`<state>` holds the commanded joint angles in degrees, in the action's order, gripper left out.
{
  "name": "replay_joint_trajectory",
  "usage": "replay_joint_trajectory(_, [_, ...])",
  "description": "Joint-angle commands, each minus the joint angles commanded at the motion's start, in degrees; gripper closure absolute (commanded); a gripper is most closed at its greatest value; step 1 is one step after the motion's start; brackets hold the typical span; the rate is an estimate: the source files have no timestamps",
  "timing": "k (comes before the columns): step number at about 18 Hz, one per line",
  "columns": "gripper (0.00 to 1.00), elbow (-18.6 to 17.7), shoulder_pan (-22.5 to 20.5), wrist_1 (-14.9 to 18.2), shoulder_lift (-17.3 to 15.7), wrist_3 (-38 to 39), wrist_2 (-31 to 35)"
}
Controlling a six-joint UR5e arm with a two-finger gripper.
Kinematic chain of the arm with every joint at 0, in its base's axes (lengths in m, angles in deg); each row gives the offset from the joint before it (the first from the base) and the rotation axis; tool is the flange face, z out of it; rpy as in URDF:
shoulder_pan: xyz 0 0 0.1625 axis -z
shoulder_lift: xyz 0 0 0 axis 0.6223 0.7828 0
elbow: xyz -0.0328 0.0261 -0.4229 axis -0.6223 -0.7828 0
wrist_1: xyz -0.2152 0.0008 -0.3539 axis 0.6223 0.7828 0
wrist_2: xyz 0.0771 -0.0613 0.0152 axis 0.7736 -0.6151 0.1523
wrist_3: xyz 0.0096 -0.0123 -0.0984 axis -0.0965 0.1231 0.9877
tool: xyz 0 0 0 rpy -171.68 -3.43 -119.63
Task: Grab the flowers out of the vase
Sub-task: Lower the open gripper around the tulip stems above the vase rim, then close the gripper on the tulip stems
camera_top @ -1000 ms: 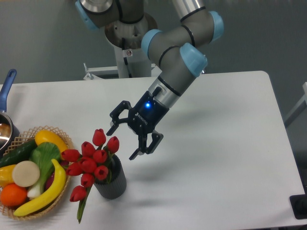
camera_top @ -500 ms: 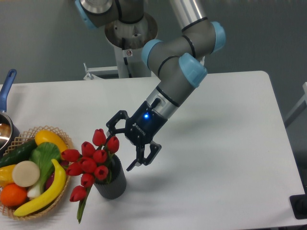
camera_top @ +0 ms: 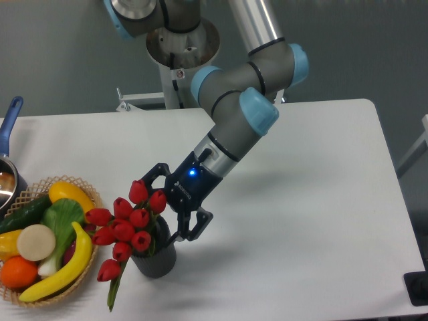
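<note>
The flowers (camera_top: 128,224), a tied bunch of red tulip buds with green stems, stand in the dark ribbed vase (camera_top: 155,257) near the table's front left. One bud and a leaf droop over the vase's left side. My gripper (camera_top: 159,206) is open, its dark fingers straddling the top right of the bunch, just above the vase rim. One finger (camera_top: 150,175) sits behind the uppermost buds, the other finger (camera_top: 189,227) reaches down beside the vase's right edge. Nothing is clamped between them.
A wicker basket (camera_top: 85,274) with a banana, orange, cucumber and other produce sits just left of the vase. A pot with a blue handle (camera_top: 10,120) is at the far left edge. The arm's base stands behind the table.
The gripper has moved down and to the left, from beside the bunch to straddling its upper right buds. It stays open. Flowers and vase have not moved.
</note>
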<state>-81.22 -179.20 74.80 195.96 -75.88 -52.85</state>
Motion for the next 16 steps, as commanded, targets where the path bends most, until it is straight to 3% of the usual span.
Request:
replay_joint_trajectory(4, [0.00, 0.3, 0.4, 0.0, 0.1, 0.0, 0.0])
replay_joint_trajectory(10, [0.28, 0.5, 0.4, 0.0, 0.7, 0.0, 0.0])
replay_joint_trajectory(16, [0.41, 0.9, 0.4, 0.0, 1.7, -0.1, -0.2])
